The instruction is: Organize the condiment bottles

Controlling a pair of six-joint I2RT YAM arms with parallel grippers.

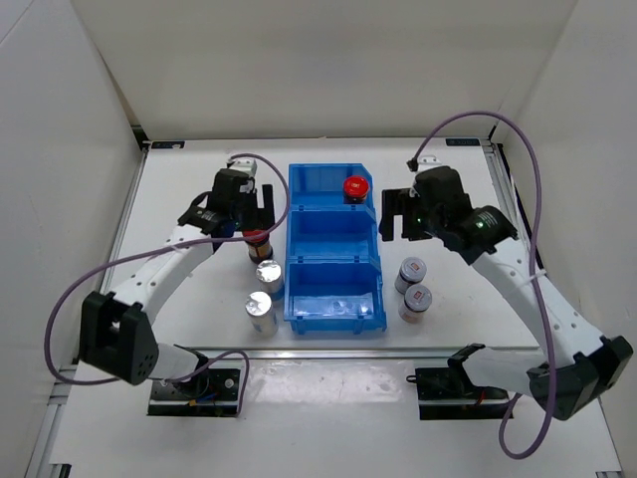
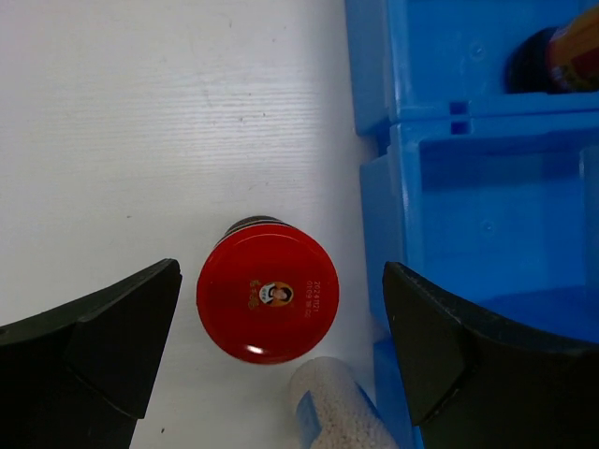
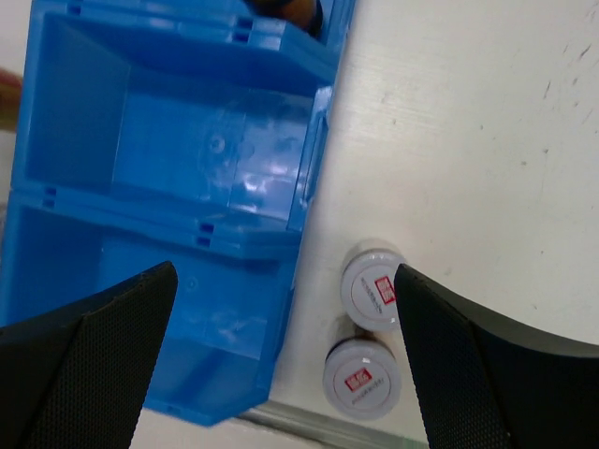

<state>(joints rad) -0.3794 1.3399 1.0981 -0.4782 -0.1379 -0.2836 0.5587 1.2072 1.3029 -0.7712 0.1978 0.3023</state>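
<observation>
Red-capped dark jar (image 1: 356, 187): far compartment, blue plastic bin (image 1: 318, 177).
Second red-capped jar (image 2: 267, 295): between your left gripper (image 2: 281, 276) and its spread fingers, untouched.
Silver-topped jars (image 1: 270, 274): left of bin.
Grey-lidded jars (image 3: 372, 290): right of bin.
Right gripper (image 3: 285, 271): spread, empty.

top: overhead, far | wrists: downward, close | shared: blue bin (image 1: 333, 244)

We see a blue three-compartment bin (image 2: 487, 187) of smooth, glossy plastic on a white matt table (image 2: 112, 122), faintly scuffed. The red-capped dark cylindrical jar (image 2: 267, 295) has a glossy lid with a glint. One silver-topped cylindrical jar (image 1: 270, 271) and its twin (image 1: 261, 303) gleam like polished metal. The right pincer (image 3: 285, 271) has matt black, finely grained fingers (image 3: 94, 355).
</observation>
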